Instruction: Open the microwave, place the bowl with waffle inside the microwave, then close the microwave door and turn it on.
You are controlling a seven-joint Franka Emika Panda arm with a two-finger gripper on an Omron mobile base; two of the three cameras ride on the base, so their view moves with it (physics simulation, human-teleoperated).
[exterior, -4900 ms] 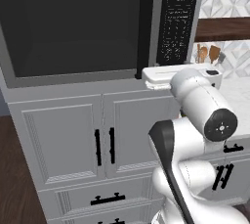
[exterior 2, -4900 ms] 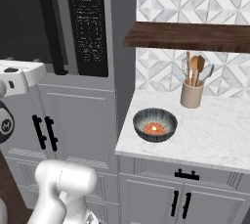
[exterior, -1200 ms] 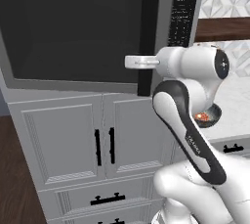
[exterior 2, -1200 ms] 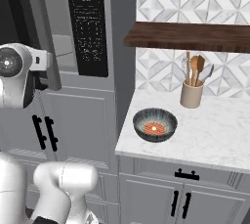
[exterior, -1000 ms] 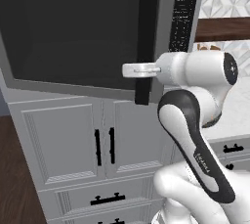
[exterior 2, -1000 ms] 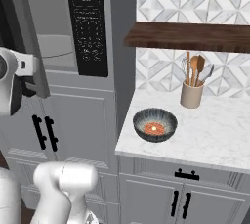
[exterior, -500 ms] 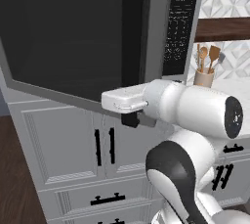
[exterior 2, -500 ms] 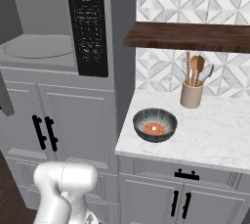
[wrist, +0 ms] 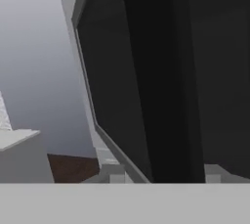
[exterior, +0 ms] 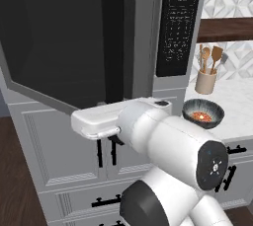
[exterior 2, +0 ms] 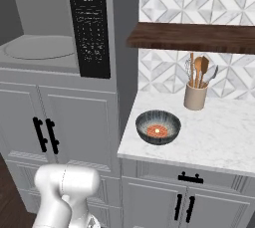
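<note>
Microwave door [exterior: 74,52] is seen swung out toward the camera in the left base view, its dark window facing forward and its long black handle [exterior: 116,42] standing upright near the free edge. The gripper [exterior: 96,124] is reached out level at the lower end of that handle, with its fingers on either side of it. To the right, the black keypad [exterior: 177,22] is set in the microwave [exterior: 170,79] front. Further right, the bowl [exterior: 203,113] sits on the white counter [exterior: 237,106] near its left edge, with the waffle [exterior: 202,116] lying inside it. A beige crock [exterior: 205,82] of wooden spoons stands behind the bowl.

In the right base view, the microwave cavity [exterior 2: 40,48] is seen open, a pale round turntable resting on its floor. The keypad [exterior 2: 91,28] is beside it. The bowl [exterior 2: 158,126] rests near the counter's [exterior 2: 219,137] front left corner, the waffle [exterior 2: 158,131] at its centre, and the crock [exterior 2: 195,95] stands behind, near the tiled wall.

In the hand view, the handle [wrist: 166,76] is shown very close as a broad black bar crossing the dark door [wrist: 112,86].
</note>
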